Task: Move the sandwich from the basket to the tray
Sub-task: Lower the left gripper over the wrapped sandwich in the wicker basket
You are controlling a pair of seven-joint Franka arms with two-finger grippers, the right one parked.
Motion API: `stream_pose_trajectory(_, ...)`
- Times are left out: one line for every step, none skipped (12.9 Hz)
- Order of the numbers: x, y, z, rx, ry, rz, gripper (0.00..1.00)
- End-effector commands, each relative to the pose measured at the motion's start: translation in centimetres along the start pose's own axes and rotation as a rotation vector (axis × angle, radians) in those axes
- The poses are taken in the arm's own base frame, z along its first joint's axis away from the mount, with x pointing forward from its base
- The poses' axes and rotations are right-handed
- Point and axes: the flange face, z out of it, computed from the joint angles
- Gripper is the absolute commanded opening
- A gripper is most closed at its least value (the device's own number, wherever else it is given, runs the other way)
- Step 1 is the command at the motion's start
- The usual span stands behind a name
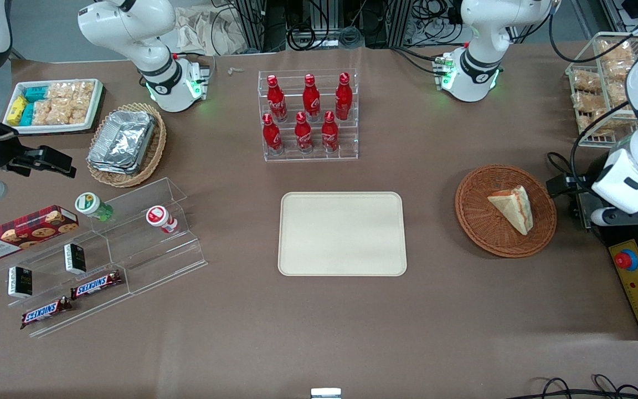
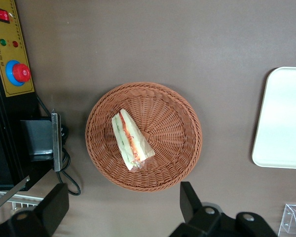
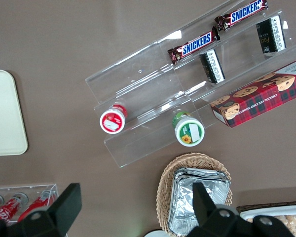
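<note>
The sandwich (image 1: 513, 207) lies on its side in the round reddish-brown basket (image 1: 477, 219), at the right of the front view's middle band, its orange and green filling showing along one edge. Seen from the working arm's wrist, the sandwich (image 2: 130, 139) sits a little off the middle of the basket (image 2: 175, 128), and the gripper (image 2: 123, 205) hangs above the table just outside the basket's rim, its two dark fingers (image 2: 190, 200) spread wide and holding nothing. The cream tray (image 1: 342, 233) lies bare at the centre of the front view, well apart from the basket. Above it in the frame, a clear rack (image 1: 309, 115) holds six red bottles with white script too small to read. At the lower left, two bars marked SNICKERS (image 1: 96, 284) lie on a clear stepped stand (image 1: 130, 244) beside a red cookie box (image 1: 22, 231) and two small pots with a green (image 1: 91, 204) and a red lid (image 1: 158, 216). At the right edge a yellow panel carries a red button (image 1: 626, 259).
</note>
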Motion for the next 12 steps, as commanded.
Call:
stream_pose_trajectory(0.4, -0.2, -0.3, 0.009, -0.012, 0.003, 1.00)
stream_pose_trajectory(0.5, -0.1, -0.3, 0.009, -0.010, 0.006, 1.00)
stream_pose_trajectory(0.7, -0.2, -0.3, 0.008, -0.009, 0.007, 1.00)
stream_pose_trajectory(0.7, -0.2, -0.2, 0.008, -0.012, 0.009, 1.00)
stream_pose_trajectory(0.7, -0.2, 0.4, 0.009, -0.027, 0.014, 1.00)
stream_pose_trajectory(0.3, -0.3, 1.1, 0.011, -0.057, 0.021, 1.00)
stream_pose_trajectory(0.0, -0.4, 1.8, 0.015, -0.077, 0.008, 1.00)
stream_pose_trajectory(-0.4, -0.9, 2.5, 0.018, -0.092, -0.006, 1.00)
stream_pose_trajectory(-0.8, -1.3, 3.3, 0.020, -0.105, -0.014, 1.00)
stream_pose_trajectory(-1.4, -1.3, 3.7, 0.022, -0.105, -0.014, 1.00)
stream_pose_trajectory(-2.3, -1.2, 4.1, 0.024, -0.093, -0.012, 1.00)
stream_pose_trajectory(-3.3, -1.2, 4.9, 0.025, -0.071, -0.025, 1.00)
